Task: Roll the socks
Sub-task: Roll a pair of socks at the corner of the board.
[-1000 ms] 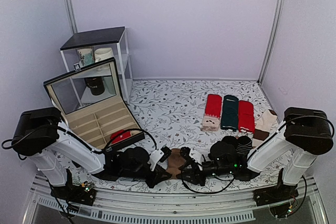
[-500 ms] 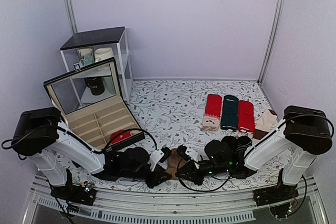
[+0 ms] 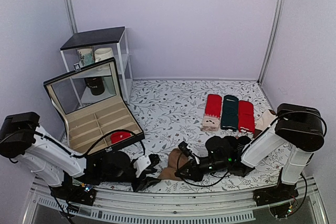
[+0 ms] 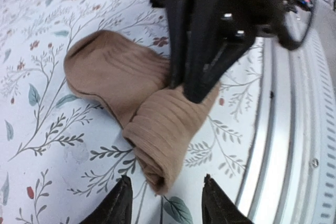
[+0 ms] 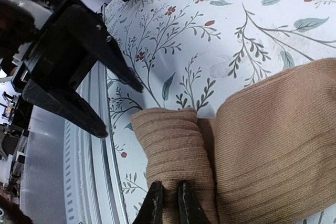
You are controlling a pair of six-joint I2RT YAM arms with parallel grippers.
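Observation:
The brown socks (image 3: 171, 162) lie near the table's front edge, partly rolled, with a ribbed roll (image 4: 165, 135) resting against the flat part (image 4: 113, 69). My right gripper (image 3: 182, 174) is shut on the roll's near end, and the right wrist view shows its fingers (image 5: 169, 204) pinching the fabric (image 5: 176, 150). My left gripper (image 3: 148, 172) is open and empty just left of the socks. In the left wrist view its tips (image 4: 167, 203) stand either side of the roll's end without touching it.
An open jewellery box (image 3: 100, 121) with a small red roll (image 3: 121, 136) stands at the left. Behind it is a white shelf (image 3: 100, 56). Red and dark green flat socks (image 3: 229, 113) lie at the back right. A metal rail (image 4: 299, 129) runs along the table's front edge.
My left gripper has drawn back to the left, off the socks, and is open. My right gripper has closed on the roll and holds it.

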